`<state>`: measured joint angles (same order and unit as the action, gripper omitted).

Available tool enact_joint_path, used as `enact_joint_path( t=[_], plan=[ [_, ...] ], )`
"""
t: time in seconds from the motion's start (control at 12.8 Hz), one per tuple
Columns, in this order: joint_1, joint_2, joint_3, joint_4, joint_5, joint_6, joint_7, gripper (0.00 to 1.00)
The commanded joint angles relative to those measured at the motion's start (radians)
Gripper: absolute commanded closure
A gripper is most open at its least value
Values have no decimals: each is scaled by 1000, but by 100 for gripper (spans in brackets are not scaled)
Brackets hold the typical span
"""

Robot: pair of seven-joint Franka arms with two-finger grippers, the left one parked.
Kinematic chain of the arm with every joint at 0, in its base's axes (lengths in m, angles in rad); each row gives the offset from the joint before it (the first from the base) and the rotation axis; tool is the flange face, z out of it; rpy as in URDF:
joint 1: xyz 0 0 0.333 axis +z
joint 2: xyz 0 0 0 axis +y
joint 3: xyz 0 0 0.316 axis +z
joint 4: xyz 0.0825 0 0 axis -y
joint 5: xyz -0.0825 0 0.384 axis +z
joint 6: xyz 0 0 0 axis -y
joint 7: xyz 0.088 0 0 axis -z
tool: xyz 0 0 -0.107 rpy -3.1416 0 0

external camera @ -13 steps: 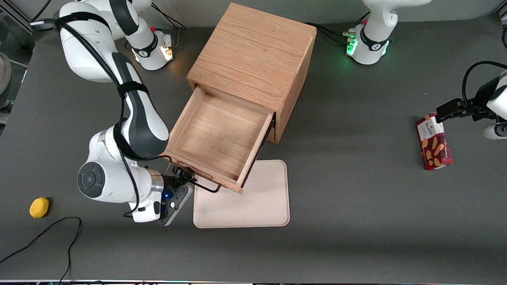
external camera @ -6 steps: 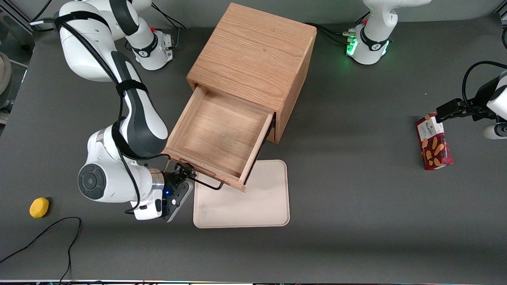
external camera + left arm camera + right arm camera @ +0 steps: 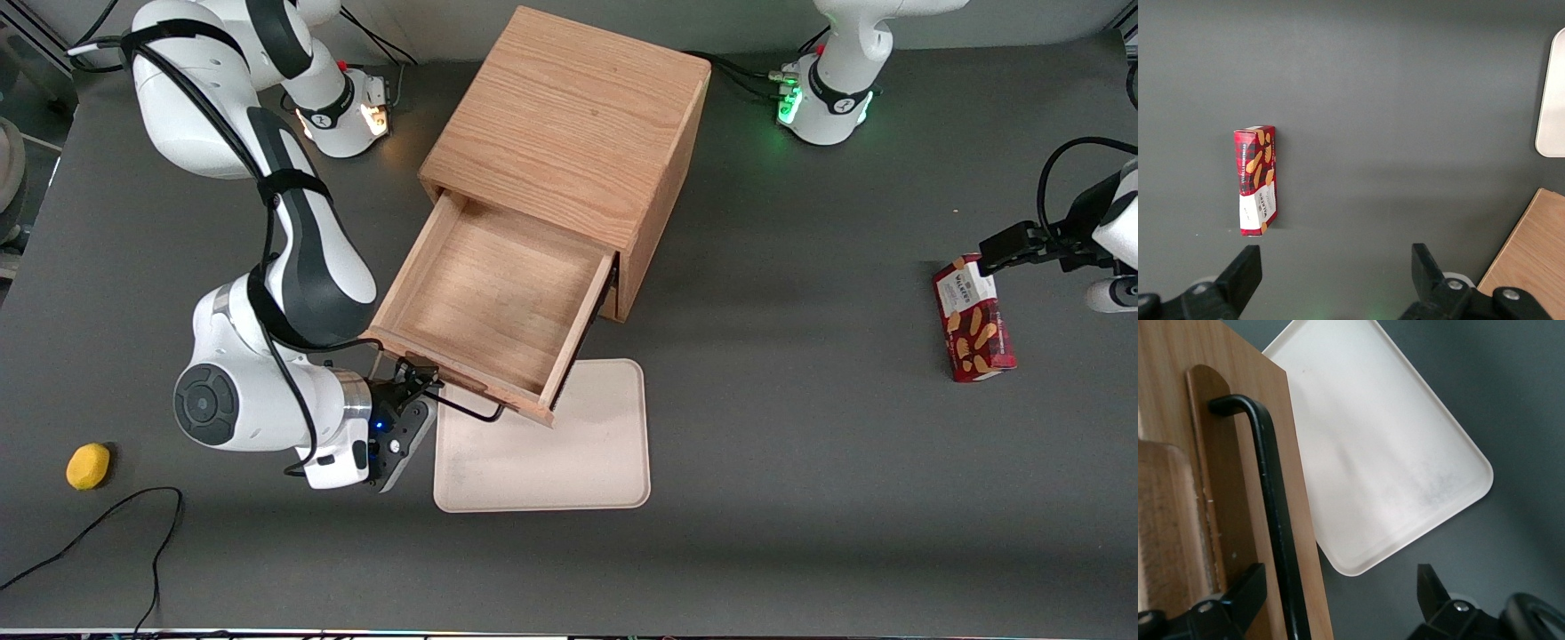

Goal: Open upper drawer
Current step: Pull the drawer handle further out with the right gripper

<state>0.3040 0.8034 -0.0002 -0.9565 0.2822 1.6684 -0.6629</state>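
Spread jaws are shown on the right arm's black two-finger gripper (image 3: 420, 384), with the thin black wire bar handle (image 3: 1275, 513) lying between the 2 fingers (image 3: 1238, 600) and nothing clamped. It is positioned at the handle end nearer the working arm's end of the table. 1 light-oak upper drawer (image 3: 484, 307) is seen pulled far out of 1 cube-shaped wooden cabinet (image 3: 569, 133), its inside bare. 1 cream rounded plastic tray (image 3: 569, 453) lies on the dark grey table (image 3: 800, 498), partly under the drawer front. 1 small yellow rounded object (image 3: 88, 466) is seen near the working arm's end, nearer the front camera. 1 red biscuit box (image 3: 1257, 180) lies toward the parked arm's end; "WALKERS" is printed on its white label.
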Motion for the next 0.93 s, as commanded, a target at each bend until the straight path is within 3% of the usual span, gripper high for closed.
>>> enact_joint_path(
  t=[0.0, 0.47, 0.86],
  plan=[
    [-14, 17, 9, 39, -9, -22, -6, 0],
    [-46, 14, 9, 68, -6, -32, -6, 0],
    [-62, -39, -3, 93, -12, -148, -4, 0]
  ],
)
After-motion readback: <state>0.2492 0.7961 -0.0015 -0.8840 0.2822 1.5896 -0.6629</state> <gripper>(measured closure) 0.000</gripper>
